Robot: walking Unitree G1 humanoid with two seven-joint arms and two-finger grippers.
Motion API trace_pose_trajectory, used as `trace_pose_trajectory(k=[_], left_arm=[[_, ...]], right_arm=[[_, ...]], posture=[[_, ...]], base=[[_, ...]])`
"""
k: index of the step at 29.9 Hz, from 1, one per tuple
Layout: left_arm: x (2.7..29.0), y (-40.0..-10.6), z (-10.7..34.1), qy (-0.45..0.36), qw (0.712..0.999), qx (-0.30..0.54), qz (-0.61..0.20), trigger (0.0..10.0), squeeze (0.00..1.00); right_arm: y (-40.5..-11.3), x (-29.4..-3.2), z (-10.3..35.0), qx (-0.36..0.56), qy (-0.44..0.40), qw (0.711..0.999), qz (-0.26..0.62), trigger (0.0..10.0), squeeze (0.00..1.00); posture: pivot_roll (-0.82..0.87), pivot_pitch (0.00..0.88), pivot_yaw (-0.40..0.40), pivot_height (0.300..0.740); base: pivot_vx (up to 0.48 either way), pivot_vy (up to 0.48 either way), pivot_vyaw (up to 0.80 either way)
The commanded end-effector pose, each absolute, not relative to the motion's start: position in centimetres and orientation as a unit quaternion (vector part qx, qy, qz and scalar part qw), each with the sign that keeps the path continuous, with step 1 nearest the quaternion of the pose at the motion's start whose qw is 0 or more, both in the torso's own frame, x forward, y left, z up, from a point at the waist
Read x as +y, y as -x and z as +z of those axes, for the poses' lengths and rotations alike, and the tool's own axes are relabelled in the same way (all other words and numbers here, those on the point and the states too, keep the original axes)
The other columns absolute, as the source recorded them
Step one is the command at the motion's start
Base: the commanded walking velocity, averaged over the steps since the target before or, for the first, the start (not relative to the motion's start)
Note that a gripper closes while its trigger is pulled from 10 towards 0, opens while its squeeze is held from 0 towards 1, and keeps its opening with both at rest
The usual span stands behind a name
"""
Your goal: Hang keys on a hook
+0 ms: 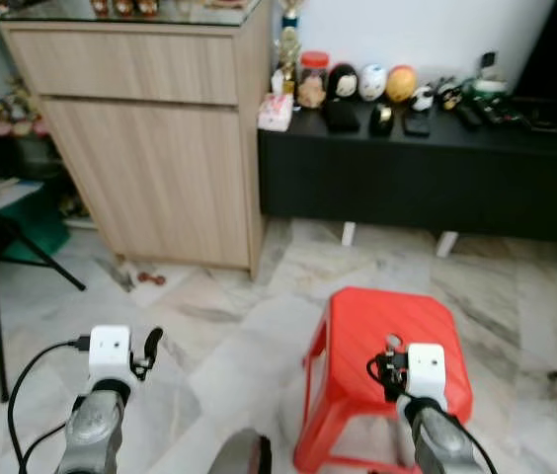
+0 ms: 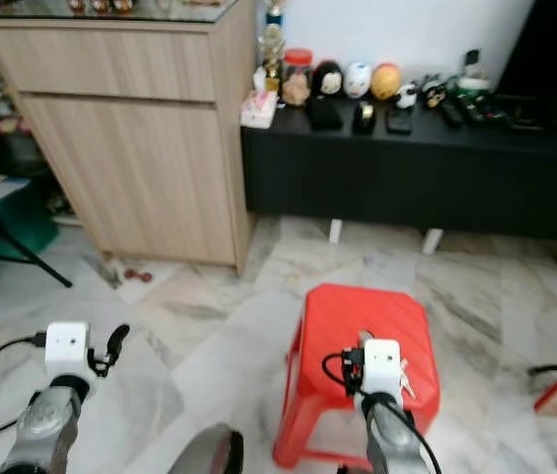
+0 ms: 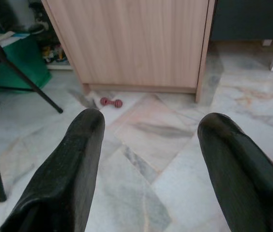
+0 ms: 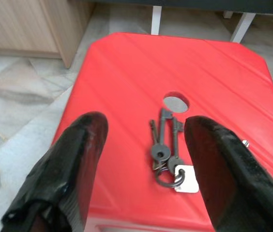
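Your right hand (image 4: pixel 144 159) hangs over the red stool (image 4: pixel 127 72) with its two black fingers spread wide and nothing between them. In the right wrist view the keys (image 4: pixel 168 152) sit in the lower middle of the frame, in the gap between the fingers but closer to the right-side finger (image 4: pixel 223 164). They lie flat on the stool's seat, just below its round centre hole (image 4: pixel 175 103). The blades run lengthwise up the frame toward that hole, while the ring and a small pale tag (image 4: pixel 187 181) rest at the near end. So the bunch lies ahead of and below your hand, with its long axis roughly along your reach. I judge you must drop straight down and close across the shafts.

The keys are thin dull metal on smooth, glossy plastic, so they could slide under a shallow pinch.

Your left hand (image 3: pixel 148 159) is likewise wide open and empty, pointing at the marble floor (image 3: pixel 141 145) toward the wooden cabinet (image 1: pixel 160 148) in the upper left of the head view, well apart from the stool. The right arm is plainly nearer. I can make out no hook.
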State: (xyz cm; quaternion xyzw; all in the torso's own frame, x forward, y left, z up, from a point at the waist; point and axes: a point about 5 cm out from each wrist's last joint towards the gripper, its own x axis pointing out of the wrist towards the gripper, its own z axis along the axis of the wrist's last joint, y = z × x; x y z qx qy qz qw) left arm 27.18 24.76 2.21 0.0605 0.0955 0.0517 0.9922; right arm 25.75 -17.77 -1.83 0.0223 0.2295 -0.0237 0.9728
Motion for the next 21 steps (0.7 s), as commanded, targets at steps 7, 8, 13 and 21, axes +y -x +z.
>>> trace_pose_trajectory(k=[7, 8, 13, 21], left_arm=[[24.76, -27.34, 2.32, -0.059, 0.993, 0.093, 0.048, 10.0, 0.0], [24.74, -27.32, 2.3, -0.059, 0.993, 0.093, 0.048, 10.0, 0.0], [24.7, -27.31, 2.27, -0.059, 0.993, 0.094, 0.047, 10.0, 0.0], [24.58, -27.39, 2.34, -0.058, 0.993, 0.09, 0.047, 10.0, 0.0]], right_arm=[[-25.68, -18.08, -1.95, 0.228, -0.025, 0.973, -0.03, 10.0, 0.0], [-25.61, -18.13, -2.03, 0.23, -0.025, 0.972, -0.031, 10.0, 0.0], [-25.57, -18.23, -2.1, 0.231, -0.026, 0.972, -0.032, 10.0, 0.0], [-25.73, -18.07, -2.03, 0.23, -0.014, 0.973, -0.016, 10.0, 0.0]], posture=[[0.16, 0.0, -0.014, 0.622], [0.16, 0.0, -0.014, 0.622], [0.16, 0.0, -0.015, 0.622], [0.16, 0.0, -0.019, 0.622]], base=[[0.171, 0.0, 0.0], [0.0, 0.0, 0.0], [0.0, 0.0, 0.0], [0.0, 0.0, 0.0]])
